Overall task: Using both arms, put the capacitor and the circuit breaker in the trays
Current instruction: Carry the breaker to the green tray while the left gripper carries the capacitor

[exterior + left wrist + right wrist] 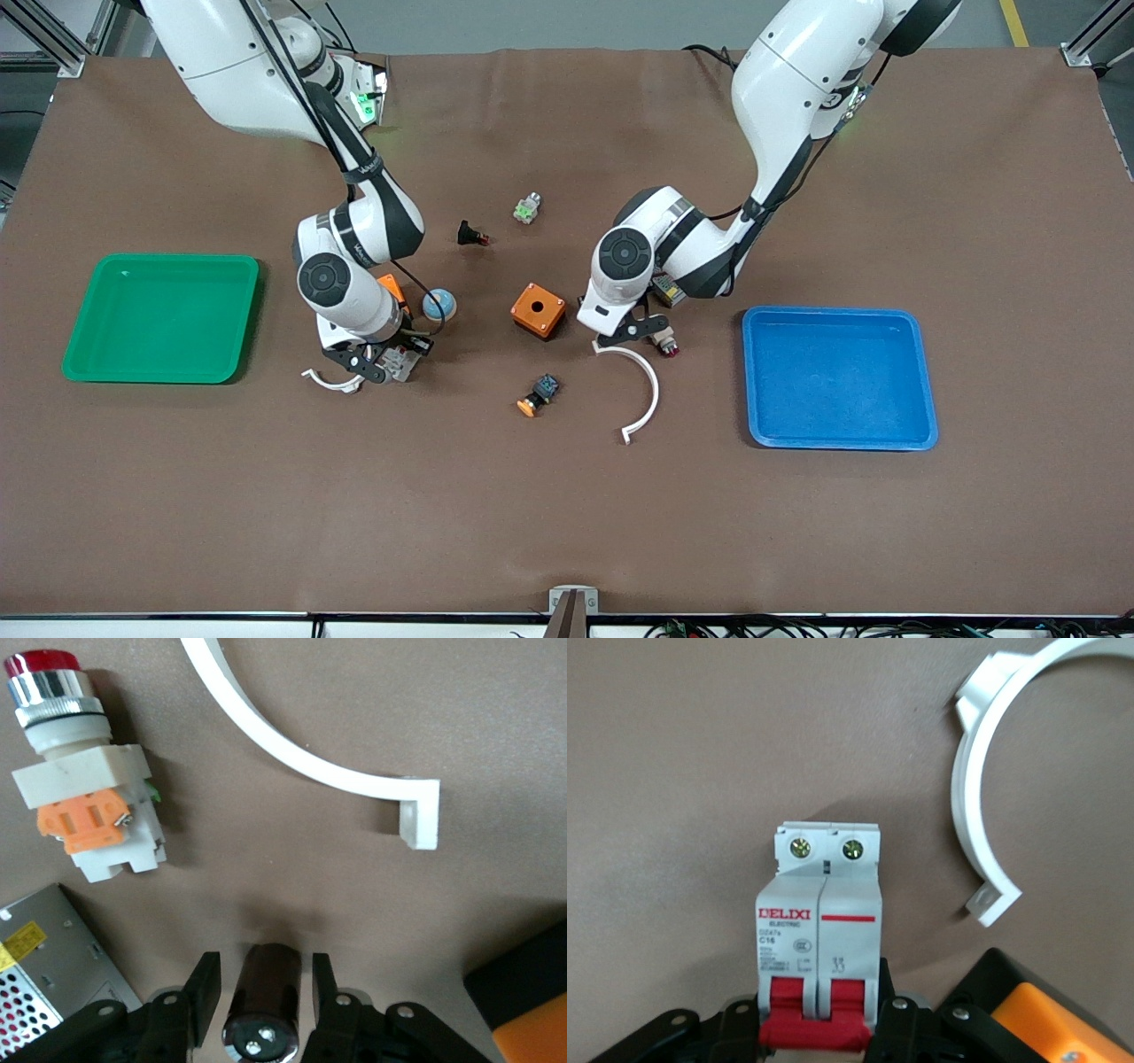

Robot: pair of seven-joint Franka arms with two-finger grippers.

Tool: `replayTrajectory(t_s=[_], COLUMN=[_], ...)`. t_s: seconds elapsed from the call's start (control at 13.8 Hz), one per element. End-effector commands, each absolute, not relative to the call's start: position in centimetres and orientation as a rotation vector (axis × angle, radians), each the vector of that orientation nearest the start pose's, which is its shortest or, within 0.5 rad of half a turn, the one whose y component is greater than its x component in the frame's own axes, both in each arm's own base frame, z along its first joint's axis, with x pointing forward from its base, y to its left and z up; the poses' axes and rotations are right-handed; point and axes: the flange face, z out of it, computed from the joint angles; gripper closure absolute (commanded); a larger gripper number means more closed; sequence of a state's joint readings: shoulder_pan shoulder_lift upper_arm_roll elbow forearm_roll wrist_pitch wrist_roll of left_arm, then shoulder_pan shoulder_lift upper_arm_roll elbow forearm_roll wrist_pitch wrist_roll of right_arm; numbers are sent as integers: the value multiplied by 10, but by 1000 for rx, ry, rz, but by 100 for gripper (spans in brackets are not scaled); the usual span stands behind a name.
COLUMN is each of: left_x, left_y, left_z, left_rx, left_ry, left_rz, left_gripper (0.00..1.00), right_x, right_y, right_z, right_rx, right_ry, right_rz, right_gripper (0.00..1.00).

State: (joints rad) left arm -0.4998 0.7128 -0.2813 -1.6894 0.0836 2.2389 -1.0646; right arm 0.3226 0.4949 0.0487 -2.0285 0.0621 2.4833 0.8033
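Observation:
The capacitor (270,992), a small black cylinder, lies on the brown mat between the open fingers of my left gripper (264,988), with a gap on each side. In the front view the left gripper (631,335) is low over the mat, beside the large white curved strip (651,390). The circuit breaker (824,912), white-grey with red levers, sits between the fingers of my right gripper (819,1019), which press on its sides. The right gripper (376,361) is low over the mat near the green tray, with the breaker (403,363) showing at its tip.
Green tray (159,317) at the right arm's end, blue tray (837,377) at the left arm's end. An orange box (538,310), an orange-tipped button (538,394) and a black red-tipped button (471,235) lie mid-table. A white-and-orange part (84,797) and a metal box (44,966) lie beside the left gripper.

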Motion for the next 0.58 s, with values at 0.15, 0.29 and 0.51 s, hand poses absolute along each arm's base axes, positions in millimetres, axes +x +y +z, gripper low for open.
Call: replayTrajectory(t_s=[0.15, 0.29, 0.51], left_x=[480, 492, 539], left_y=[-458, -449, -398], left_z=[188, 205, 270], left_rx=[-3075, -3080, -3086], left_ry=[-459, -479, -572], left_rz=[257, 224, 138], left_gripper=[99, 99, 99], right_x=[589, 588, 579], right_y=[127, 65, -33], right_z=[292, 327, 338], right_rx=[-3067, -3074, -3064], right_ry=[692, 538, 297], right_rz=[269, 274, 300], right_gripper=[99, 98, 98])
